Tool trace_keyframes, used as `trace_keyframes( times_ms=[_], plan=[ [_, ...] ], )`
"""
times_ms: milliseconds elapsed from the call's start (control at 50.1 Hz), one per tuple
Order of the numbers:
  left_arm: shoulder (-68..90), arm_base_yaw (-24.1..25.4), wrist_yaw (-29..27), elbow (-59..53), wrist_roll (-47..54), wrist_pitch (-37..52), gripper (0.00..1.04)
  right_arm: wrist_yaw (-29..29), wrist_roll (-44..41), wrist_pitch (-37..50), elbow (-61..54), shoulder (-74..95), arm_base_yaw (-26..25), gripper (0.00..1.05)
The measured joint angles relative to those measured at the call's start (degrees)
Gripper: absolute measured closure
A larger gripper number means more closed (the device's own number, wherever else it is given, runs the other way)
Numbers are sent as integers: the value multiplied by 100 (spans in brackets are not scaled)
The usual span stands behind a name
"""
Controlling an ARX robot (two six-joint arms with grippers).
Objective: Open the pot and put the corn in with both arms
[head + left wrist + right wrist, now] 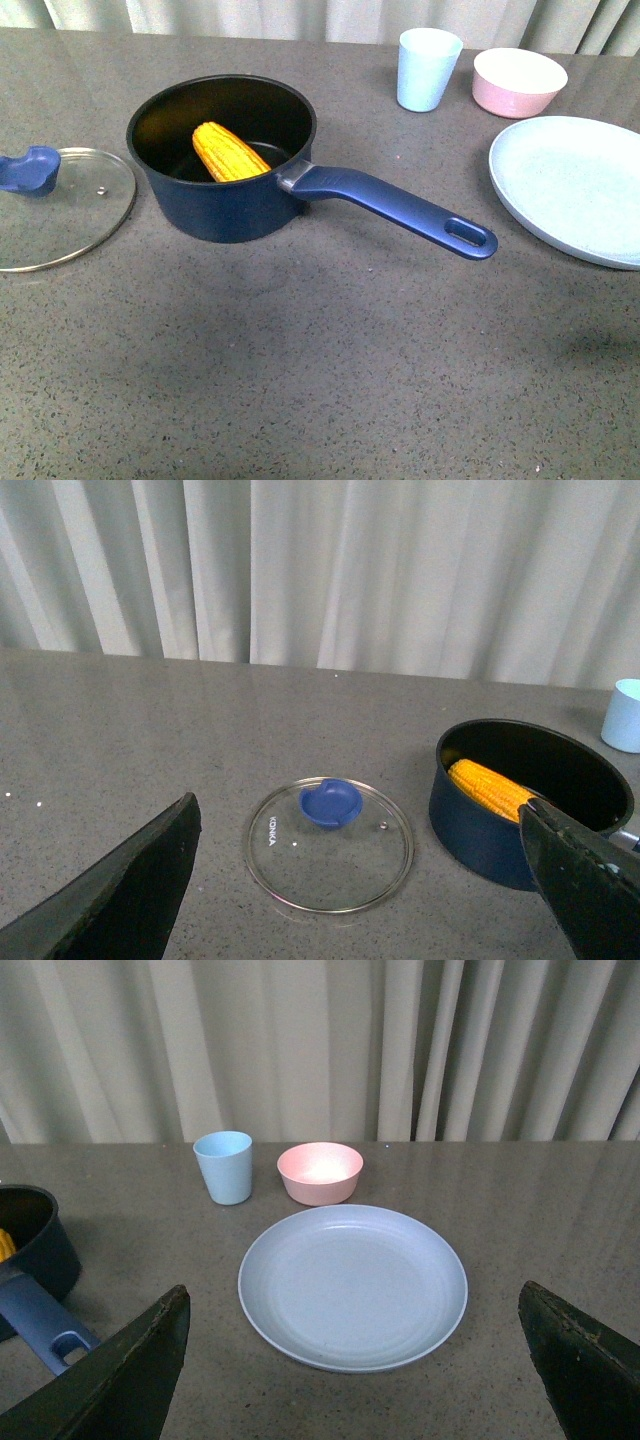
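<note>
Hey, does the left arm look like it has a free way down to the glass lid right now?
Probably yes. The left gripper is open and holds nothing, and the glass lid lies flat on the table in front of it with nothing between them; the pot stands apart to the side.

Before me stretches a grey speckled worktop (330, 370) with a dull sheen. Behind its far edge hangs a pale, cream curtain (330, 570) in long vertical folds. The light is soft and even, casting faint shadows.

Grey table (300, 380) carries pot (225, 205), lid (60, 215), cup (428, 68), bowl (518, 82), plate (570, 190)
</note>
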Motion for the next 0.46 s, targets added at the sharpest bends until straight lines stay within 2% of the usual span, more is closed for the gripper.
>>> trace_keyframes(
  times_ms=[459],
  plan=[
    [0,0,0,0,0,0,9,0,0,2,0,0,0,9]
  ],
)
